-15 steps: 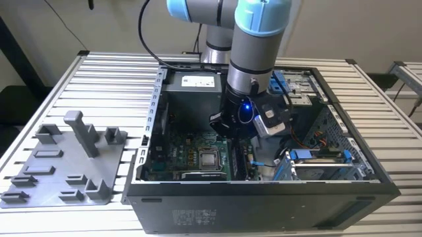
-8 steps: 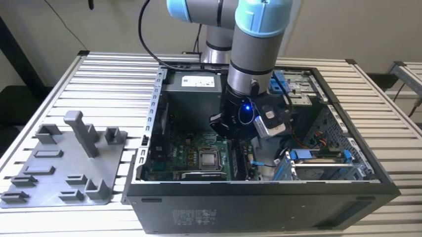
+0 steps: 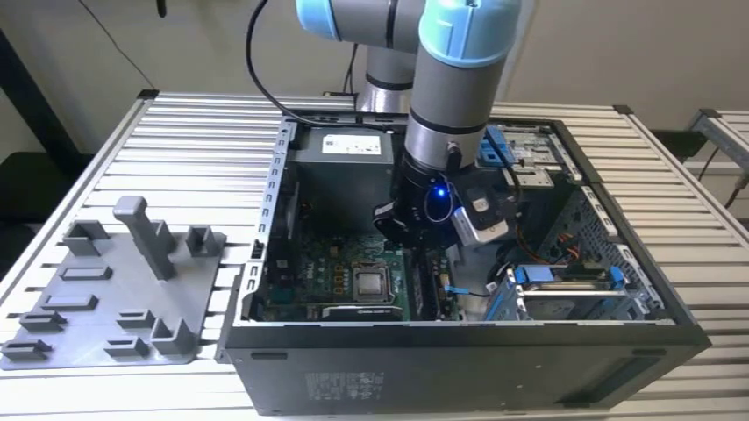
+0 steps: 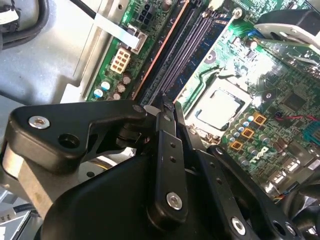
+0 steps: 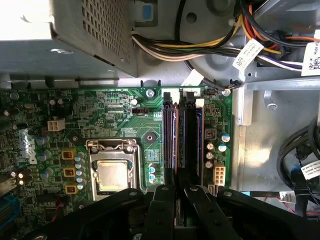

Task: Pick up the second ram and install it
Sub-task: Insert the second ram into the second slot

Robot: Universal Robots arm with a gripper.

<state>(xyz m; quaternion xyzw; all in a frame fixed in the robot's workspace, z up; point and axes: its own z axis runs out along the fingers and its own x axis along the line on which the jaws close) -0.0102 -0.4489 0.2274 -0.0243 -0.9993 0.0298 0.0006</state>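
Misalignment is the risk: the claw (image 5: pixel 176 200), pinched nearly shut on the second ram (image 5: pixel 174 150), could jam it against the slots (image 5: pixel 192 145).

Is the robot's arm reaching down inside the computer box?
Yes, in the exterior view the arm comes down through the open top of the computer case, above the green motherboard.

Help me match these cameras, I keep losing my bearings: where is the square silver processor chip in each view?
Exterior view: processor chip low in the middle, at the exterior view's left of the memory slots.
Second wrist view: processor chip beside the memory slots.
First wrist view: processor chip beside the memory slots.
Shared landmark: the memory slots.
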